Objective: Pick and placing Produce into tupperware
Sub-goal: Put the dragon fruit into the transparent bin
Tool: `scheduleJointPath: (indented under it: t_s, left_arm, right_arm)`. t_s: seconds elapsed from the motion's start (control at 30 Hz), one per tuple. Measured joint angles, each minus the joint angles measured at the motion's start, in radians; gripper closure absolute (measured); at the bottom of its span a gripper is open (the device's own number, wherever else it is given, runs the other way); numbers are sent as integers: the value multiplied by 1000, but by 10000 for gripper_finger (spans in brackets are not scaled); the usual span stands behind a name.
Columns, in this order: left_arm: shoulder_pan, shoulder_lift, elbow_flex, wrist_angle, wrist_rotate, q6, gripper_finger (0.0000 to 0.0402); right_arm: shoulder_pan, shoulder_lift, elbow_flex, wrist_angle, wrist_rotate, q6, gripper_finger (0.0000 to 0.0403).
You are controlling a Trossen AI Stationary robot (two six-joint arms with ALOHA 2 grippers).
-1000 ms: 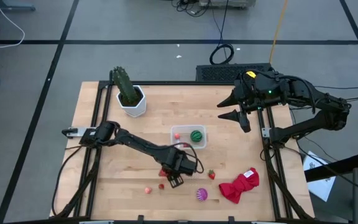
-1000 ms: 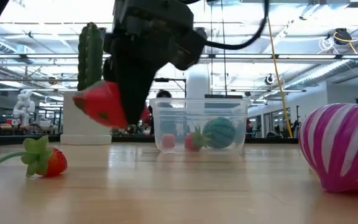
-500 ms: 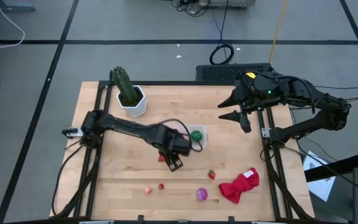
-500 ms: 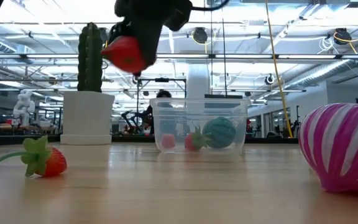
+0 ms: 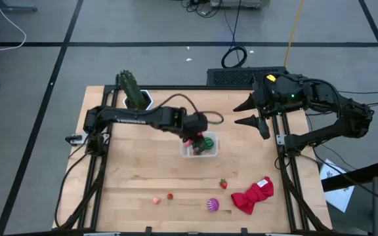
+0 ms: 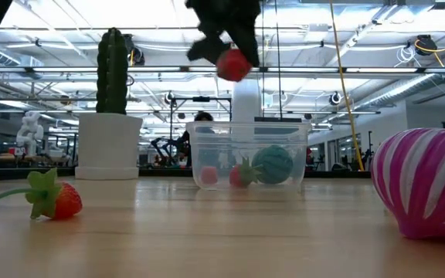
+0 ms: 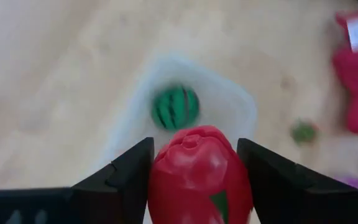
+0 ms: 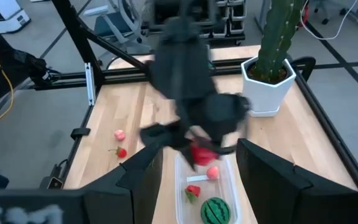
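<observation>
Wooden table surface carries the clear tub near its centre, with a green striped ball, a strawberry and a pink bit already inside. Left gripper hovers above the tub's near-left edge, jaws clamped on a red pepper-like piece, held well above the rim in the low view.

Right gripper waits raised at the far right side, jaws apart and empty.

Remaining on the table: a strawberry, a purple striped piece, two small bits.

Risk: the piece appears closer to the tub's edge than its centre. Release here could let it strike the rim and roll out, or tip the light tub.
</observation>
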Motion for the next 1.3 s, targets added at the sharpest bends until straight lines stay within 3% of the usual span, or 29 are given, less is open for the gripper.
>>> scheduleJointPath:
  t_s: [0.2,0.43,0.73,1.03,1.3]
  left_arm:
    - [56,35,0,126,-6,66,205]
    - [44,86,0,99,-5,38,172]
    - [-13,137,0,118,-4,8,198]
    - [-18,174,0,100,-23,-18,167]
    - [-18,193,-4,80,-40,-8,197]
  right_arm:
    - [0,-10,0,-3,0,1,206]
    - [0,-22,0,-11,0,1,206]
    - [0,-29,0,-8,0,1,206]
    - [0,-29,0,-14,0,1,206]
    - [0,-29,0,-29,0,1,206]
